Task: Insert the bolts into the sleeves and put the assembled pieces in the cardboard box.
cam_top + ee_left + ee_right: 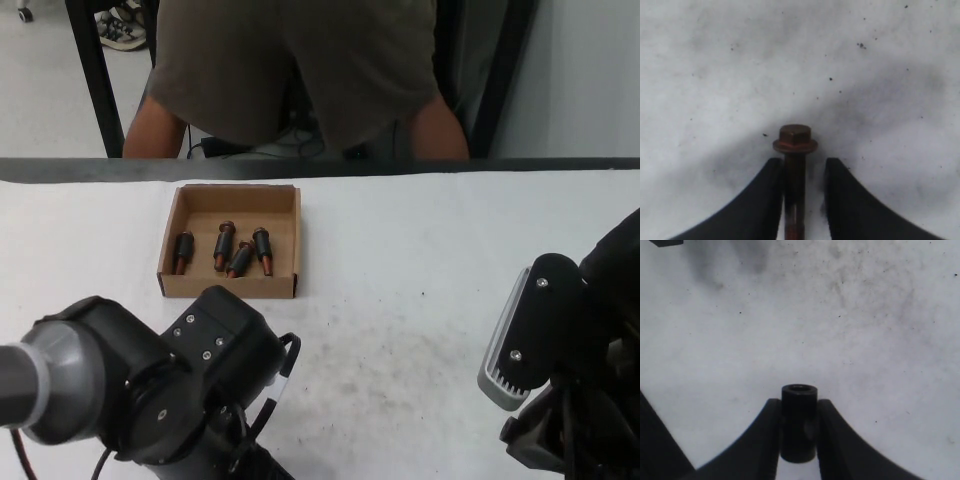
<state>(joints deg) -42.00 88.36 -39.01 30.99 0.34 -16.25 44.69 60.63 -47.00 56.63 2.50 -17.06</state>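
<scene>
A rusty hex-head bolt [795, 142] sticks out head-first between the black fingers of my left gripper [800, 162], which is still open around its shank above the white bench. A short black sleeve [799, 425] stands with its bore facing out in my right gripper [799, 402], both fingers pressed against its sides. The cardboard box [230, 285] sits at the back left of the bench. Several assembled pieces [241, 258] lie inside it. One arm [150, 390] fills the lower left of the high view, the other arm [570, 370] the lower right.
The white bench top [420, 270] is scuffed with dark smudges between the box and the arms. A dark rail [320, 167] runs along the bench's far edge.
</scene>
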